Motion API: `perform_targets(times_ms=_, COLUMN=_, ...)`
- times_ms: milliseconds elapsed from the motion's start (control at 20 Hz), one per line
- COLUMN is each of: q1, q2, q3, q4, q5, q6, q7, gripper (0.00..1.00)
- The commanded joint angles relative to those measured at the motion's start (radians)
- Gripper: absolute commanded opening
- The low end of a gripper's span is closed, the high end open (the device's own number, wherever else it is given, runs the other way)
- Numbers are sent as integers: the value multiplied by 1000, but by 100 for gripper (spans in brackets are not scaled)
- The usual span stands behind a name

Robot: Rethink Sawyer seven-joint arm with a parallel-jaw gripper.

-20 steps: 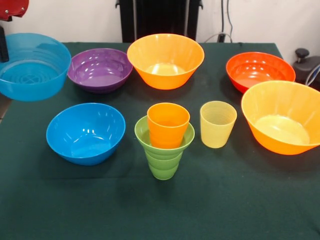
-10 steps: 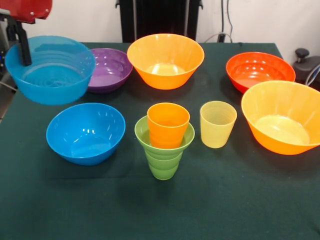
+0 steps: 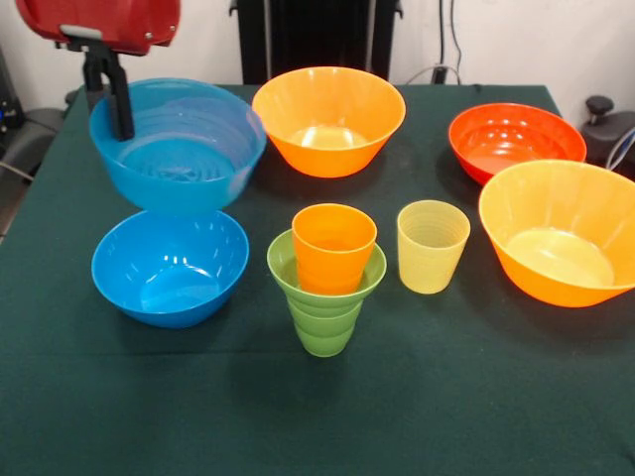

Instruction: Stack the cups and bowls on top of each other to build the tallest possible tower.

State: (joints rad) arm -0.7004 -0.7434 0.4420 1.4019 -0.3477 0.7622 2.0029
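My gripper [image 3: 115,121] is shut on the left rim of the translucent blue bowl [image 3: 184,149] and holds it in the air, over the medium blue bowl [image 3: 169,266]. One black finger [image 3: 121,99] shows inside the held bowl. The tower stands at the middle front: the green ribbed cup [image 3: 322,327] at the bottom and the orange cup [image 3: 333,248] in that. The pale yellow cup [image 3: 432,246] stands upright just to its right. The purple bowl is hidden behind the held bowl.
A big orange bowl [image 3: 327,119] stands at the back middle. A red-orange bowl [image 3: 516,139] is at the back right, and the other big orange bowl [image 3: 561,243] at the right edge. All rest on the dark green table [image 3: 317,416].
The gripper has carried the translucent blue bowl from the left edge rightward and nearer the table's middle. The bowl now covers the purple bowl. Nothing else moved.
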Motion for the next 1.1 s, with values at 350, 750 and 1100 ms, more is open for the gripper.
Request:
perform_targets(times_ms=350, q1=112, q2=14, q3=-88, q4=9, q5=54, q6=31, q7=151, gripper=0)
perform_targets(times_ms=750, q1=140, q2=8, q3=-128, q4=8, q5=92, q6=34, q7=145, gripper=0)
perform_targets(times_ms=1100, q1=166, q2=27, q3=-155, q4=-2, q5=111, q6=3, q7=157, gripper=0)
